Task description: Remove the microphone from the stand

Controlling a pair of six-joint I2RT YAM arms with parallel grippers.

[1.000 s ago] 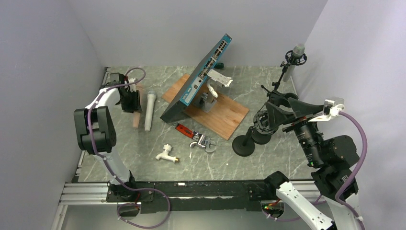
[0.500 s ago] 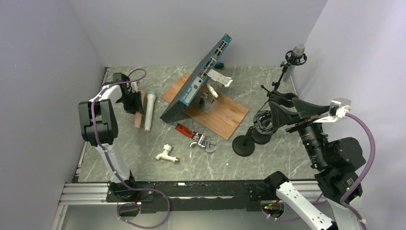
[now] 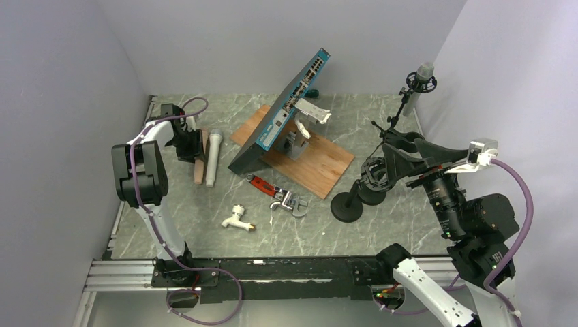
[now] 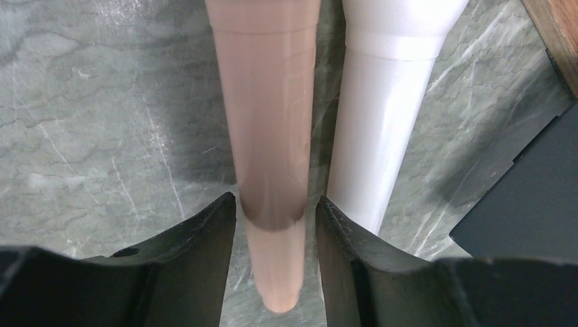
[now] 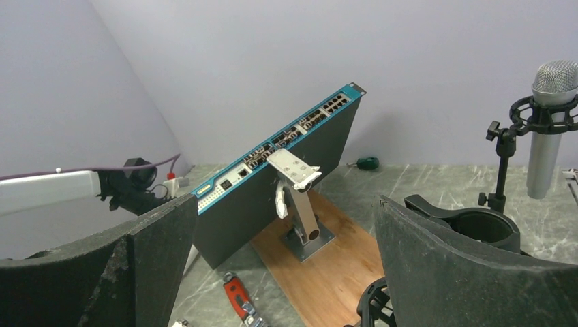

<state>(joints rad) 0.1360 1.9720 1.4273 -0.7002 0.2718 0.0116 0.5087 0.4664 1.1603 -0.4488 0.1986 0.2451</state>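
The microphone [image 5: 545, 160] sits in its stand [image 5: 503, 167] at the far right.

One overhead, two wrist-mounted.
Top external high at the near edge, looking down over the whole table [image 3: 204, 218]; left wrist straight down, very close on the pink microphone [image 4: 269, 102]; right wrist raised, facing rearward, sharing the network switch [image 5: 232, 218] with overhead.
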